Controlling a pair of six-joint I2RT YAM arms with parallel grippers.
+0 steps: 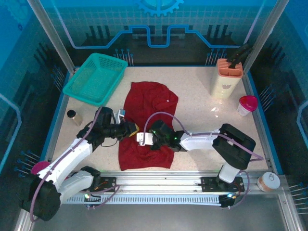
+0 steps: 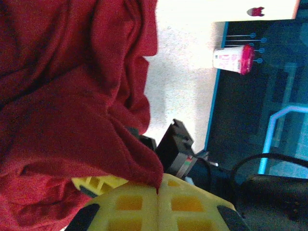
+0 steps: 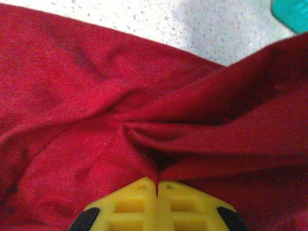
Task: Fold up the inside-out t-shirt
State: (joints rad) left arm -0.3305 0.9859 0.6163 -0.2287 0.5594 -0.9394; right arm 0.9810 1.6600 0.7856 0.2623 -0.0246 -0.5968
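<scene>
At table centre: the shirt (image 1: 147,120) lies lengthwise on the table (image 1: 207,115), its far end near the basket (image 1: 94,79) and its near end close to the arm bases.
Left claw (image 2: 158,190): tips pressed together with a peak of red cloth nipped between them. The wrist view shows the cloth drawn to a point at the pinch and draping away in heavy folds.
Right claw (image 3: 157,185): tips closed tight on a pucker of cloth, with creases fanning out from that point.
Claw positions: both sit at the shirt's left side, about mid-length and just beside each other. The left comes in from the left, and the right reaches across over the cloth.
Reason for hold (judged): two grips set close together on one edge suggest the arms mean to draw apart along it, or to lift it, so that the cloth is stretched before a fold is laid.
Shirt form: dark red, broad and fairly flat in the far half, about as wide at the middle where it is pinched, and rumpled in the near half.
Tag (image 1: 167,101): a small white spot on the far half, right of centre.
Surface: soft matte cloth with deep folds in both wrist views. The seams are too blurred to confirm which side is out.
Progress (judged): early, as no clean fold line is laid yet.
Risk (judged): such thin pinches may slip, or may take only one layer of cloth.
</scene>
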